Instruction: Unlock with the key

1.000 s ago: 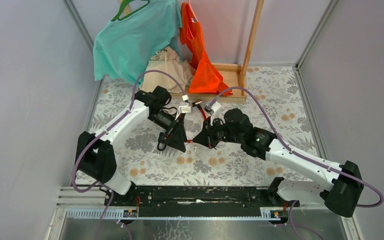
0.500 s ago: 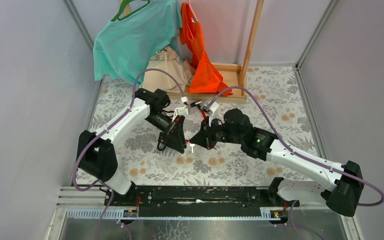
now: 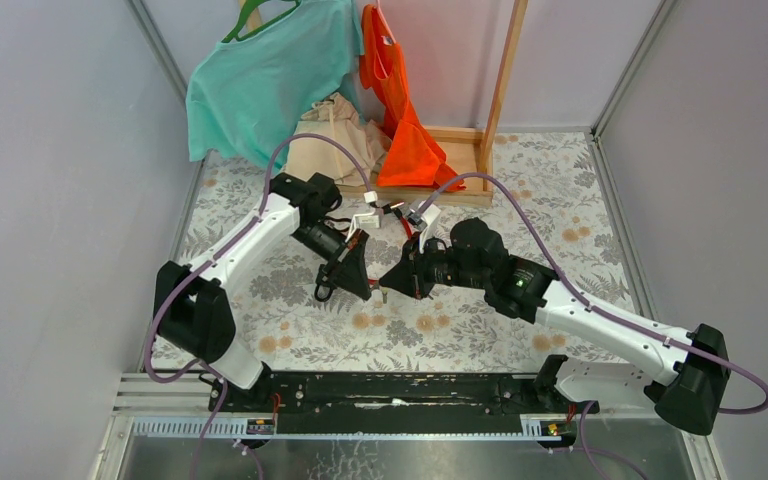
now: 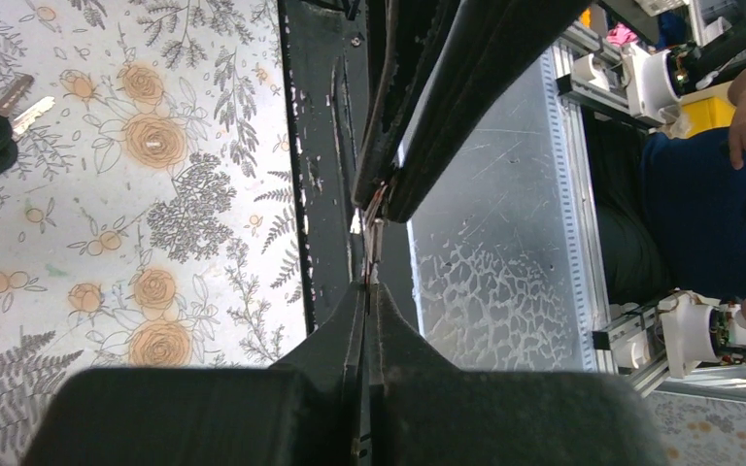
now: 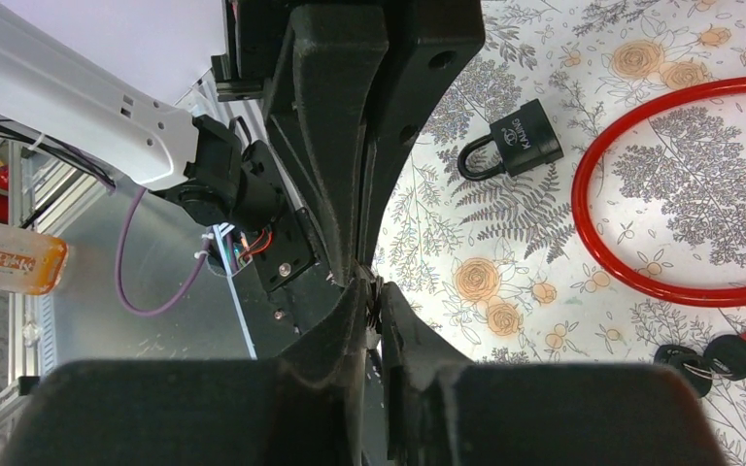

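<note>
Meeting tip to tip above floral surface (image 5: 641,39): left pincer (image 4: 366,291), fingers pressed together, and right pincer (image 5: 374,291), likewise closed. Tiny glint at junction, too small to name. Padlock (image 5: 515,146) lies flat on surface, up-right of right pincer, well apart. Black-headed keys (image 5: 709,361) lower right, beside red cable (image 5: 580,199).

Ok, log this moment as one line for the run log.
left gripper: shut | right gripper: shut, tips facing left's above table | padlock: on table, unheld | keys: on table beside red cable

Right of the right gripper's (image 5: 374,296) jaws lies the padlock (image 5: 510,146). The cable loop (image 5: 583,194) lies farther right, with the keys (image 5: 733,356) just beside it.
</note>
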